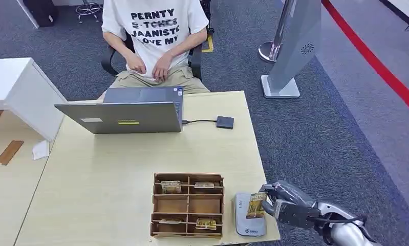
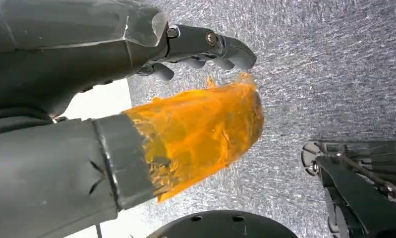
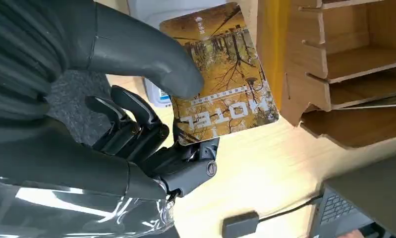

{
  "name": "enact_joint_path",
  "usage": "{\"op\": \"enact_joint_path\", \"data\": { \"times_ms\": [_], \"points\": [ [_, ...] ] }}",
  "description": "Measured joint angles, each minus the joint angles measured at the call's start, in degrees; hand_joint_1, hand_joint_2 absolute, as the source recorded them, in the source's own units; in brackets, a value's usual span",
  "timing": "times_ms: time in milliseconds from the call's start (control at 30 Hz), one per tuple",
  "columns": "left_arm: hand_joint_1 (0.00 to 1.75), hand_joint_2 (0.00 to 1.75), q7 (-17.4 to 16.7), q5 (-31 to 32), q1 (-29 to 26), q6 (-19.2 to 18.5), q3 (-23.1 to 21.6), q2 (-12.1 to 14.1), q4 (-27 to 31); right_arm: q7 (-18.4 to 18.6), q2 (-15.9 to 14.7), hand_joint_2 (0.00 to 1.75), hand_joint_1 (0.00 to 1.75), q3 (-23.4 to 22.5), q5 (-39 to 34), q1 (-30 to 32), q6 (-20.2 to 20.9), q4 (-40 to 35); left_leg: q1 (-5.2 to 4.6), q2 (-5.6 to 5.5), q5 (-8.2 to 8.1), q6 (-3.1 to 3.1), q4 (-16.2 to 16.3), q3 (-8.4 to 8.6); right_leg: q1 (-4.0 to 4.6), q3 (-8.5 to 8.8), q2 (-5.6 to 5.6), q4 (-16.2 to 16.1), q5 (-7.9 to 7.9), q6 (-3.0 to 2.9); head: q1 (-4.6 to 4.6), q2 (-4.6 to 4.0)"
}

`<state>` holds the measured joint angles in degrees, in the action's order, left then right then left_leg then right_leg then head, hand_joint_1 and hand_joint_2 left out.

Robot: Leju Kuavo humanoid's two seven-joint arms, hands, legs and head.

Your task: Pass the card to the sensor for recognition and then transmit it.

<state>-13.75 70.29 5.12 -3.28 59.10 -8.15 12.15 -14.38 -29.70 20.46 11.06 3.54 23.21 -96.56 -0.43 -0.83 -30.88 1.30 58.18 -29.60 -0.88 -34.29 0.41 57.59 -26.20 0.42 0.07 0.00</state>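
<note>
The wooden table (image 1: 115, 169) carries a grey laptop (image 1: 123, 117) at its far side, with a seated person (image 1: 153, 38) behind it. Nearer the robot stands a wooden compartment rack (image 1: 188, 205), cards lying in some of its slots. Just beside the rack lies the grey card sensor (image 1: 250, 215). The right hand (image 1: 279, 201) pinches the motel card (image 3: 220, 74) between thumb and fingers and holds it over the sensor, so recognition looks underway; handing it on is left. The card shows yellow autumn trees and the word MOTEL. The left hand (image 2: 136, 99) hangs over carpet, holding nothing, fingers open.
</note>
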Motion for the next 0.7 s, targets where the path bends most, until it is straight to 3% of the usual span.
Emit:
{"op": "enact_joint_path", "data": {
  "times_ms": [500,700],
  "points": [
    [0.00,0.00,-0.07,0.68,0.07,-0.18,0.00,-0.02,0.00,2.42,1.31,1.75,1.75,5.81,0.39,-5.95,0.07,3.93,0.01,0.02,0.00,0.00,0.00,0.00,0.00,0.00,0.02,0.00,0.00,0.00,0.00,0.00],
    [0.00,0.00,-0.13,0.66,0.07,-0.15,-0.02,-0.02,0.00,4.74,1.42,1.75,1.75,6.99,1.33,-7.19,-3.41,5.22,0.00,0.02,0.00,0.00,0.00,0.00,0.00,-0.01,0.02,0.00,0.00,0.00,0.00,0.00]
  ]
}}
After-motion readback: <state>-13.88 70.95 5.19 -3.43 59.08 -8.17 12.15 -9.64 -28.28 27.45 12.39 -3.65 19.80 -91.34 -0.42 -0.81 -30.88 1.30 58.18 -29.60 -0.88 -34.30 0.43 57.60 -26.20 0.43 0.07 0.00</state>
